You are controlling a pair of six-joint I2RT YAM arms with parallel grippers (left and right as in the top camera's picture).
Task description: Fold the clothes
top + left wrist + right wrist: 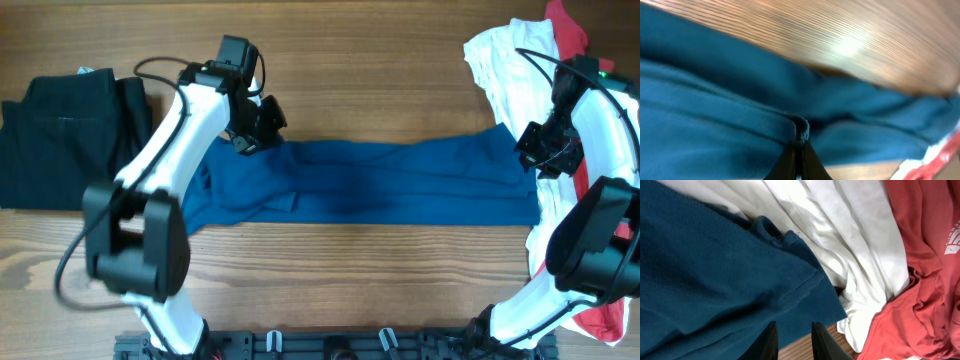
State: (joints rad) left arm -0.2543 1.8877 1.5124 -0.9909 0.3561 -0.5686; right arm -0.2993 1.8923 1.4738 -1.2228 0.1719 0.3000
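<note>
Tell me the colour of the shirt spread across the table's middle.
Plain dark blue shirt; clearest in the overhead view.

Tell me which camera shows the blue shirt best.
Overhead: nearly the whole blue shirt lies stretched across the table. Left wrist shows only a blurred fold pinched in the left hand; right wrist only one edge beside a white garment and a red garment.

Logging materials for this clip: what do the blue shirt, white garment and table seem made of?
The blue shirt: matte knitted cloth, perhaps cotton; a fine pebbled texture shows. The white garment: thinner, smooth cloth, softly creased. The table: wood or wood-look laminate; grain lines, slight sheen.
</note>
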